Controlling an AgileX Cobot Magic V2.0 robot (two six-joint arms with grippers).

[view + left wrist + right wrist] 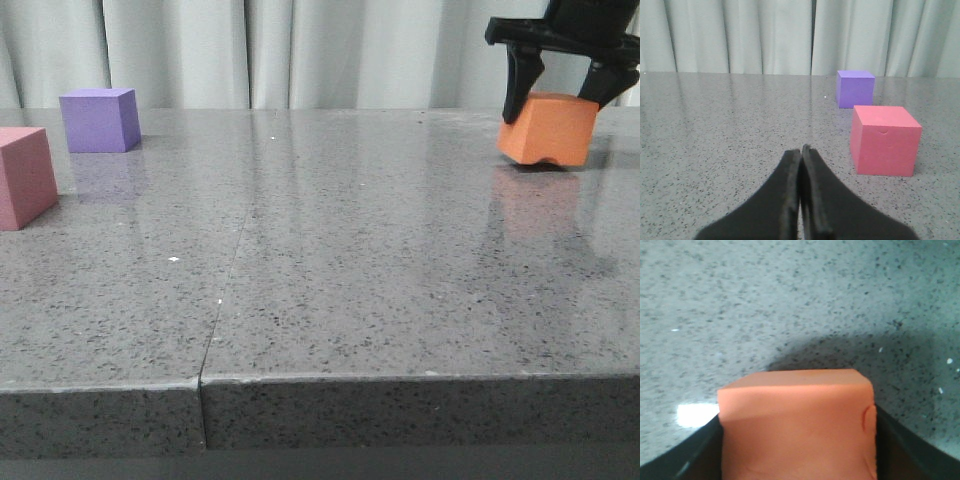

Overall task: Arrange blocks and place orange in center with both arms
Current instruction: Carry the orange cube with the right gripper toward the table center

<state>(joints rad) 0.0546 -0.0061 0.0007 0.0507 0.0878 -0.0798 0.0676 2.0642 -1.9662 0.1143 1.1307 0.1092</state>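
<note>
The orange block (547, 128) with an arched notch in its lower edge is at the far right, tilted and lifted slightly off the table. My right gripper (561, 100) is shut on it from above; in the right wrist view the orange block (797, 425) fills the space between the fingers. The purple cube (99, 119) stands at the far left, the pink cube (24, 176) in front of it at the left edge. My left gripper (801, 150) is shut and empty, low over the table, with the pink cube (884, 140) and purple cube (855, 88) ahead and to one side.
The grey speckled table (330, 270) has a seam running from the back to its front edge (205, 378). A pale curtain (300, 50) hangs behind the table.
</note>
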